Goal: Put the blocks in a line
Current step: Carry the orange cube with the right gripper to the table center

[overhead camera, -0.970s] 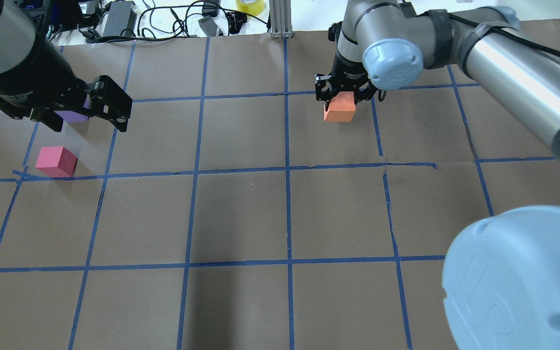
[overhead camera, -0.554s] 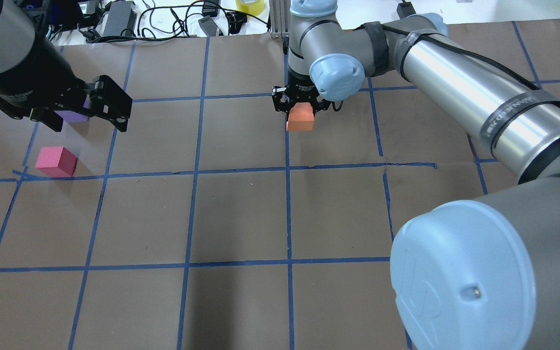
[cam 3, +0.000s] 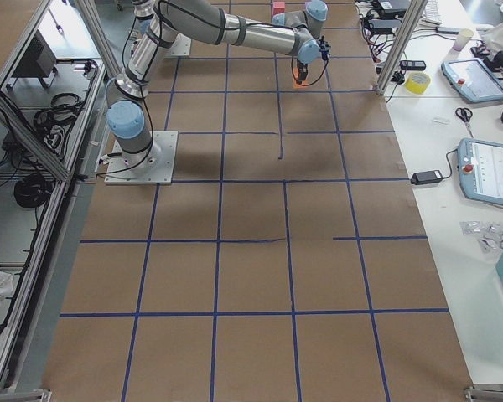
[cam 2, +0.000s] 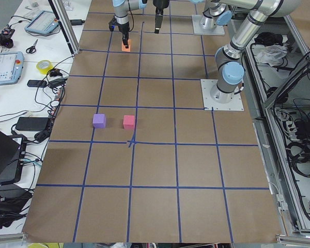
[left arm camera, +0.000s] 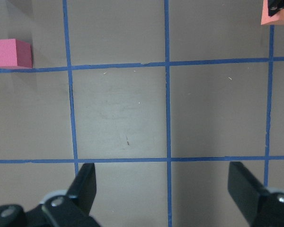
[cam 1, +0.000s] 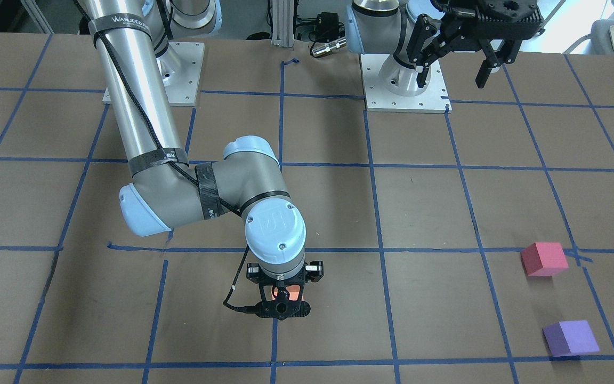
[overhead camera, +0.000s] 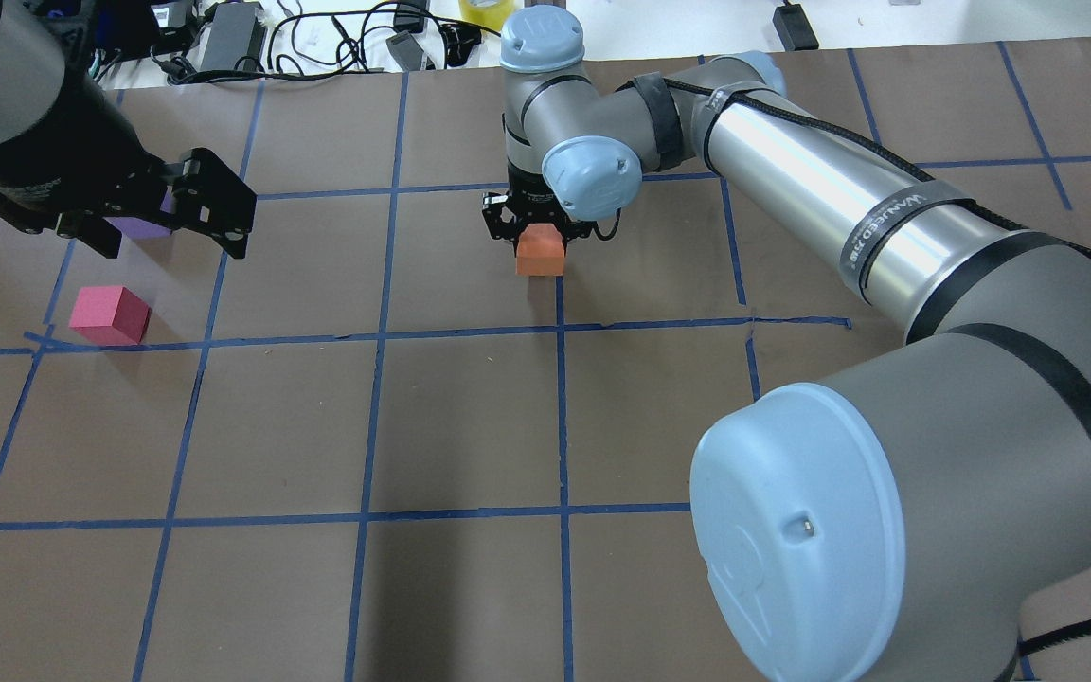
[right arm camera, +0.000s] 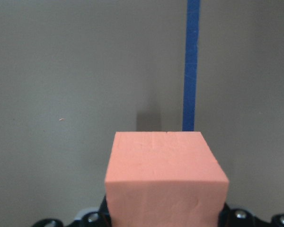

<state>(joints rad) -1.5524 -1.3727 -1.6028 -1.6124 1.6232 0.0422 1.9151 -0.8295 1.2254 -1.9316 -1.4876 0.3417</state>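
Note:
My right gripper point(overhead camera: 540, 244) is shut on the orange block point(overhead camera: 540, 258) and holds it just above the table, on a blue tape line near the middle. The orange block shows at the bottom middle of the right wrist view point(right arm camera: 165, 184). The pinkish-red block point(overhead camera: 110, 314) sits on the table at the left in the overhead view, at the right in the front view point(cam 1: 544, 258). The purple block point(cam 1: 571, 337) sits beyond it, partly hidden behind my left gripper in the overhead view point(overhead camera: 140, 227). My left gripper point(overhead camera: 167, 237) is open and empty, raised high over that side of the table; its fingers point(left arm camera: 85, 184) show wide apart.
The table is brown paper with a blue tape grid point(overhead camera: 375, 332). Cables, power bricks and a yellow tape roll point(overhead camera: 487, 9) lie along the far edge. My right arm's elbow point(overhead camera: 792, 530) looms over the near right. Both arm bases point(cam 1: 403, 96) stand at the robot's side.
My right gripper has carried the orange block leftward across the table to the central tape line. My left arm and the other two blocks have not moved.

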